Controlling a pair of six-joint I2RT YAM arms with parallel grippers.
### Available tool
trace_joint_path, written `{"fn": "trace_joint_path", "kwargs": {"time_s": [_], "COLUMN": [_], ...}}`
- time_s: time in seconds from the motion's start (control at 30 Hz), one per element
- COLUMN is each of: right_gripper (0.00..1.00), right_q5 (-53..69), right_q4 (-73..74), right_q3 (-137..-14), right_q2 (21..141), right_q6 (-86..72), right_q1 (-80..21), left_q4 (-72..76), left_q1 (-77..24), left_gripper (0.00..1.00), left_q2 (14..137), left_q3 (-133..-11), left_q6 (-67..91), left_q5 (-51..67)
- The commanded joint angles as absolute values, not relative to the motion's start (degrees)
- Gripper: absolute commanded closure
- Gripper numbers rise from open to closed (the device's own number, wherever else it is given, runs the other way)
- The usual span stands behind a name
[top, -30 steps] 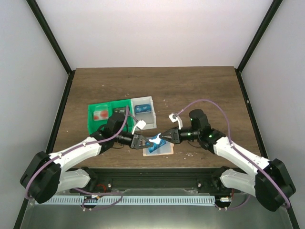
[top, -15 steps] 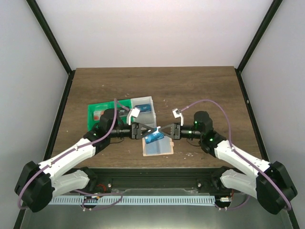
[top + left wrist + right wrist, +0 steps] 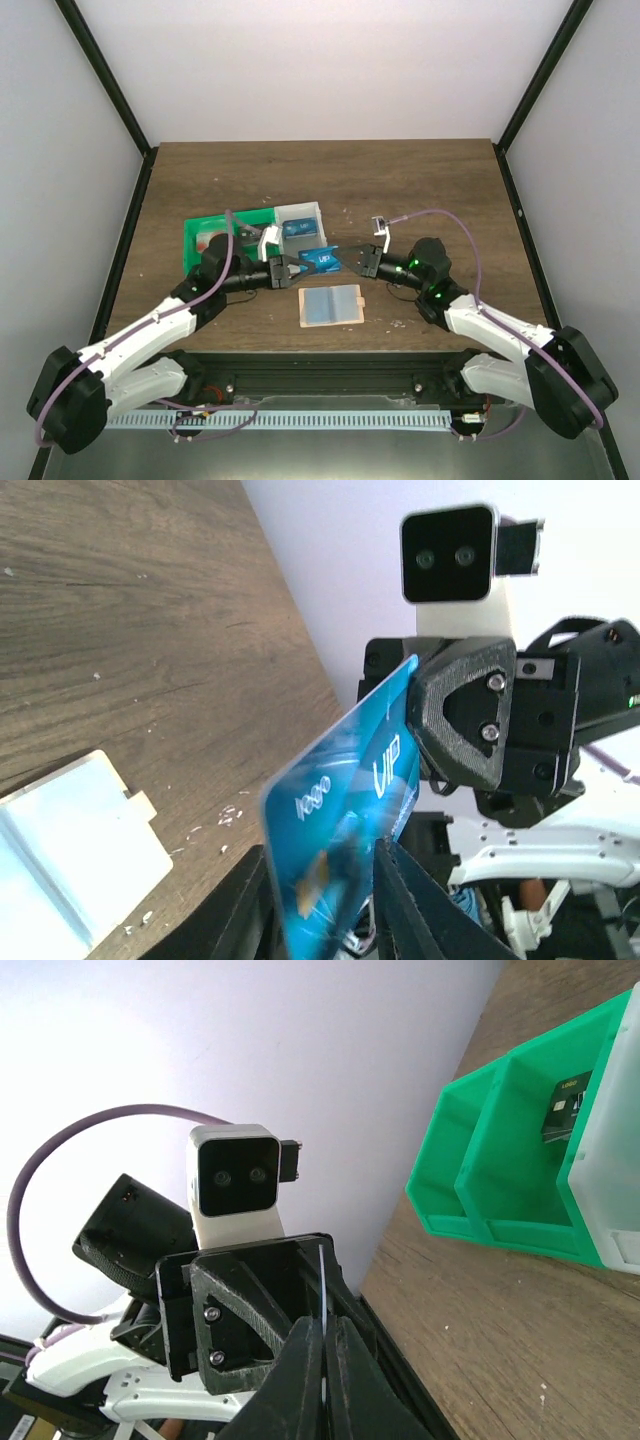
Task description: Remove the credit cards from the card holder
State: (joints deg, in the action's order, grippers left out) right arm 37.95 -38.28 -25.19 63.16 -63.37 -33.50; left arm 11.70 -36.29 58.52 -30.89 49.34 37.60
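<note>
A bright blue credit card (image 3: 322,261) hangs in the air between my two grippers, just beyond the card holder. My right gripper (image 3: 350,260) is shut on its right end; in the right wrist view the fingertips (image 3: 323,1360) pinch the thin card edge-on. My left gripper (image 3: 297,268) faces it from the left, and the card (image 3: 350,820) passes slanted between its fingers (image 3: 400,910) with space on the left side. The tan card holder (image 3: 331,305) lies open and flat on the table, both blue-grey panels up. A pale card with red marks (image 3: 208,241) lies in the green tray.
The green compartment tray (image 3: 215,235) and the translucent white box (image 3: 300,228) stand side by side just behind the grippers. In the right wrist view the tray (image 3: 490,1160) holds a small dark item (image 3: 565,1110). The white box (image 3: 70,860) shows behind the left gripper.
Both grippers rose and moved away from the card holder, carrying the blue card up towards the white box. The left gripper opened and now stands around the card's left end.
</note>
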Motion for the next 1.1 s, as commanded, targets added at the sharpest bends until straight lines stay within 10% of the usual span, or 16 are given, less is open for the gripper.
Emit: {"fn": "trace_joint_path", "kwargs": {"time_s": [0.0,0.43,0.8,0.9,1.07], "right_gripper": [1.0,0.97,0.35,0.04,0.0], "right_q5": [35.66,35.8,31.53,31.1,29.7], "right_q4": [-41.92,-40.64,-23.25,-18.39,-12.71], "right_q3": [-24.35,-23.44,-23.28,-23.26,-22.59], "right_q2": [62.78,62.9,56.66,54.32,50.64], "right_q6": [-65.44,-64.84,-53.8,-50.36,-47.16], "right_q1": [-33.19,-32.73,-32.33,-32.33,-32.32], "left_q4": [14.7,21.31,11.31,7.63,-1.37], "left_q1": [-34.6,-31.46,-25.27,-20.93,-16.38], "left_gripper": [0.73,1.0,1.0,1.0,1.0], "left_q2": [56.69,58.74,60.74,62.38,67.34], "left_q3": [-29.36,-27.14,-31.26,-33.12,-39.64], "left_q6": [51.98,55.94,49.89,46.77,39.76], "left_q5": [37.68,41.95,41.38,41.39,37.02]}}
